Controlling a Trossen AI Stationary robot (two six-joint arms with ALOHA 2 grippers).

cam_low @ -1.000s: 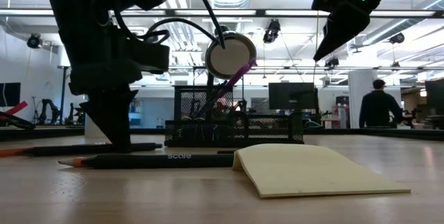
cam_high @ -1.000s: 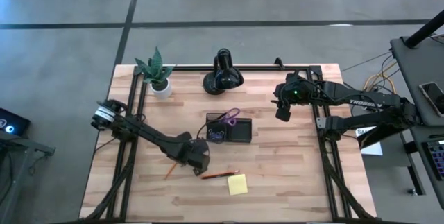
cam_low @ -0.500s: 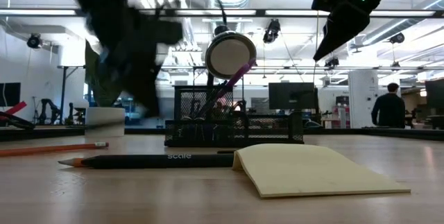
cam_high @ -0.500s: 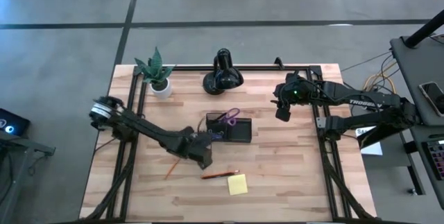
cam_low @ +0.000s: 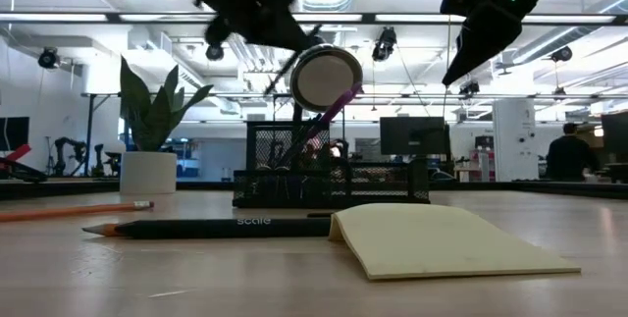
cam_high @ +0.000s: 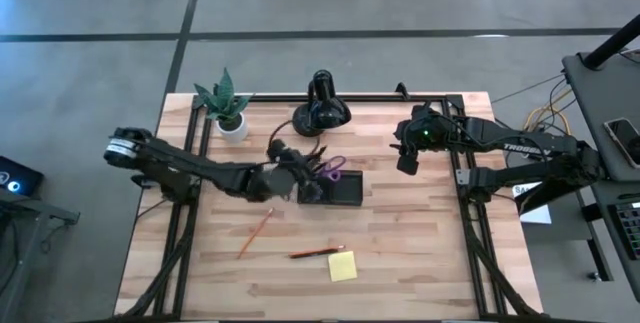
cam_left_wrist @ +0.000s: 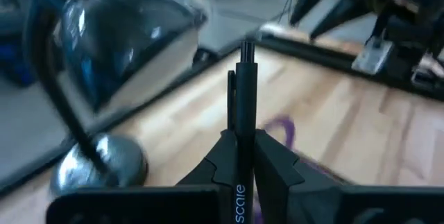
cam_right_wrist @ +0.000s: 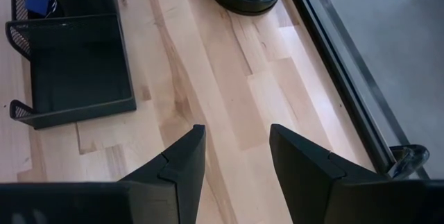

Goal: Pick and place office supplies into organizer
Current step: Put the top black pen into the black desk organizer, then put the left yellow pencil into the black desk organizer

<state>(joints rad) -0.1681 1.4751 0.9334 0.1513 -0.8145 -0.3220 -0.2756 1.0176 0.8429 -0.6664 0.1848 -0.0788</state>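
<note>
Organizer [cam_high: 335,189]: black mesh tray at mid-table, just in front of the lamp [cam_high: 320,106], with purple scissors [cam_high: 333,167] standing in its left compartment. Left gripper [cam_high: 290,163] is above the organizer's left end, between it and the lamp base; its fingers [cam_left_wrist: 274,168] are clamped on a black pen [cam_left_wrist: 243,106], which projects forward between them. In the low view the pen [cam_low: 285,70] shows tilted, high above the organizer [cam_low: 334,180]. Right gripper [cam_high: 408,159] hangs in the air well to the right of the organizer, fingers [cam_right_wrist: 177,161] spread with nothing between them. Still loose on the table [cam_high: 420,253]: an orange pencil [cam_high: 254,234] left of centre, a second pencil [cam_high: 316,252] touching or just beside the yellow pad [cam_high: 342,266] near the front edge. Plant [cam_high: 226,103] stands at the rear left.
</note>
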